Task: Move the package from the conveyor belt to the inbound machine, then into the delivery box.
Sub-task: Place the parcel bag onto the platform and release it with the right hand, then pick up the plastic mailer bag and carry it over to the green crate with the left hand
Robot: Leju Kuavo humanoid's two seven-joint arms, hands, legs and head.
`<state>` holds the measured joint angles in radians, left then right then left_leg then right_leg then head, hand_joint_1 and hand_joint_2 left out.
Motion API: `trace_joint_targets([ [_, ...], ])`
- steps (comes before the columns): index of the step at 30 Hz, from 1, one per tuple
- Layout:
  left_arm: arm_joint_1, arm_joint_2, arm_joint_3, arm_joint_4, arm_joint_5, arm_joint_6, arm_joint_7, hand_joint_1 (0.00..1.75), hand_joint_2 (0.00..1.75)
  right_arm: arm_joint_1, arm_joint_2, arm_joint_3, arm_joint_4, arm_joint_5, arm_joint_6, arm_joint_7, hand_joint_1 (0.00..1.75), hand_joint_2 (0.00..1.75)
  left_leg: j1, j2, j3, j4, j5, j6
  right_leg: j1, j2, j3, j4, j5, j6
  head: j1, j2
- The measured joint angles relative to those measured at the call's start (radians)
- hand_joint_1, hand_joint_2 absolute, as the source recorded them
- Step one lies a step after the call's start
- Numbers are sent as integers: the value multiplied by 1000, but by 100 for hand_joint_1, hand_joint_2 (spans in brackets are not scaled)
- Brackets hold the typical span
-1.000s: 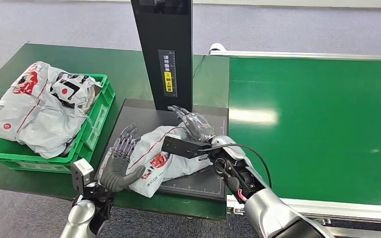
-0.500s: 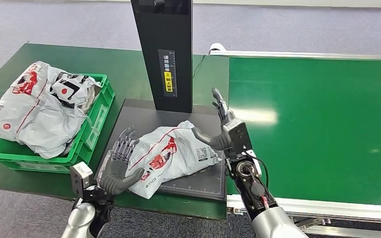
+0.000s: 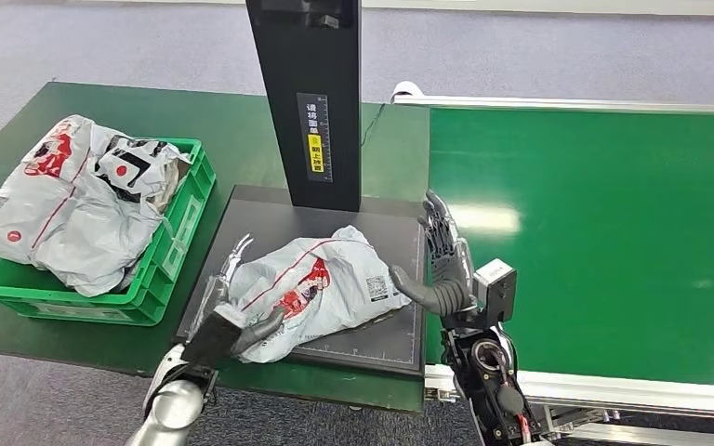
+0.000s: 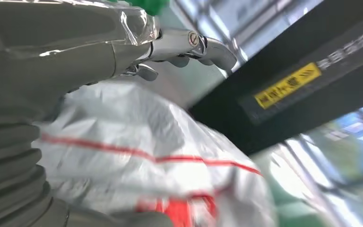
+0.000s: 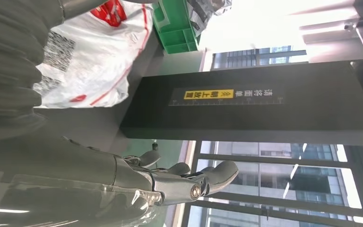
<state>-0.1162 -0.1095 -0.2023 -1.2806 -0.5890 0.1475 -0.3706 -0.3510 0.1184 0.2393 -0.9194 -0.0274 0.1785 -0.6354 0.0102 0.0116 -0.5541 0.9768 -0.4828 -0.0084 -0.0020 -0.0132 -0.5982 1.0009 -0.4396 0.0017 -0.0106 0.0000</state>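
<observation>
A crumpled white package (image 3: 311,288) with red print lies on the black platform (image 3: 260,216) of the inbound machine, in front of its black column (image 3: 307,102). My left hand (image 3: 228,311) lies against the package's left edge, fingers stretched out and thumb touching its near side; up close the left fingers (image 4: 184,45) reach over the bag (image 4: 137,156) without closing. My right hand (image 3: 444,265) stands upright and open at the platform's right edge, its thumb pointing at the package with a small gap. The right wrist view has the package (image 5: 90,61) beyond that hand (image 5: 123,179).
A green delivery crate (image 3: 184,223) at the left holds a pile of white bags (image 3: 65,200) that spills over its rim. The green conveyor belt (image 3: 595,232) runs along the right. The column rises directly behind the package.
My right hand has lifted off the package and drawn back to the platform's right edge, fingers now upright. My left hand has turned and slid lower along the package's left side.
</observation>
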Motion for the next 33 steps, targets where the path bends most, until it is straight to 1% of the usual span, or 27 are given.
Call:
trace_joint_targets([
  [2, -21, 0, -30, 11, -152, 61, 83, 0, 175, 22, 0, 0, -16, 1, 1, 3, 0, 175, 0, 0, 0, 0, 0, 0, 0, 0, 0, 0, 0, 0, 0, 0],
  [5, -50, 1, -73, 46, -334, 79, 201, 0, 175, 45, 3, -6, -27, 3, 6, 10, 0, 175, 0, 0, 0, 0, 0, 0, 0, 0, 0, 0, 0, 0, 0, 0],
  [7, -68, 1, -94, 83, -407, 73, 244, 0, 175, 53, 5, -14, -29, 9, 10, 15, 0, 175, 0, 0, 0, 0, 0, 0, 0, 0, 0, 0, 0, 0, 0, 0],
  [10, -94, 0, -112, 138, -449, 59, 268, 0, 175, 62, 10, -27, -31, 18, 11, 23, 0, 175, 0, 0, 0, 0, 0, 0, 0, 0, 0, 0, 0, 0, 0, 0],
  [11, -101, 0, -115, 153, -452, 53, 271, 14, 175, 64, 11, -31, -33, 21, 11, 26, 0, 175, 0, 0, 0, 0, 0, 0, 0, 0, 0, 0, 0, 0, 0, 0],
  [13, -113, -1, -117, 180, -446, 24, 272, 82, 175, 71, 13, -42, -40, 28, 12, 32, 0, 175, 0, 0, 0, 0, 0, 0, 0, 0, 1, 0, 0, 0, 0, 0],
  [14, -118, -2, -117, 193, -436, 0, 268, 126, 175, 74, 14, -50, -44, 34, 15, 36, 0, 175, 0, 0, 1, 0, 0, 0, 0, -1, 1, 0, 0, 0, 0, 0],
  [15, -124, -2, -116, 205, -425, -27, 261, 155, 175, 78, 15, -58, -49, 39, 17, 39, 0, 175, 0, 0, 1, 0, 0, 0, 0, -1, 2, 0, 0, 0, 0, 0],
  [17, -133, -2, -114, 226, -401, -69, 236, 175, 175, 86, 17, -71, -57, 48, 21, 42, 0, 175, 0, -1, 1, 0, 0, 0, 0, -2, 3, 0, 0, 0, 0, 0],
  [19, -142, -2, -114, 242, -384, -84, 210, 175, 175, 95, 20, -82, -65, 54, 22, 43, 0, 175, 0, -2, 2, 0, 0, 0, -1, -3, 4, 0, 0, 0, 0, 0],
  [22, -153, -2, -114, 256, -364, -75, 184, 175, 175, 110, 22, -97, -82, 63, 25, 48, 0, 175, -1, -4, 3, 0, 0, 0, -1, -4, 5, 0, 0, 0, 0, 0],
  [27, -154, -4, -114, 261, -329, 4, 137, 175, 175, 140, 25, -122, -120, 72, 31, 58, 0, 175, -1, -4, 4, 0, 0, 1, -1, -4, 5, 0, 0, 0, 0, 0],
  [33, -132, -7, -112, 238, -264, 95, 74, 175, 175, 162, 28, -144, -153, 75, 35, 65, 0, 175, 0, -3, 2, 0, 0, 0, -1, -3, 3, 0, 0, 0, 0, 0],
])
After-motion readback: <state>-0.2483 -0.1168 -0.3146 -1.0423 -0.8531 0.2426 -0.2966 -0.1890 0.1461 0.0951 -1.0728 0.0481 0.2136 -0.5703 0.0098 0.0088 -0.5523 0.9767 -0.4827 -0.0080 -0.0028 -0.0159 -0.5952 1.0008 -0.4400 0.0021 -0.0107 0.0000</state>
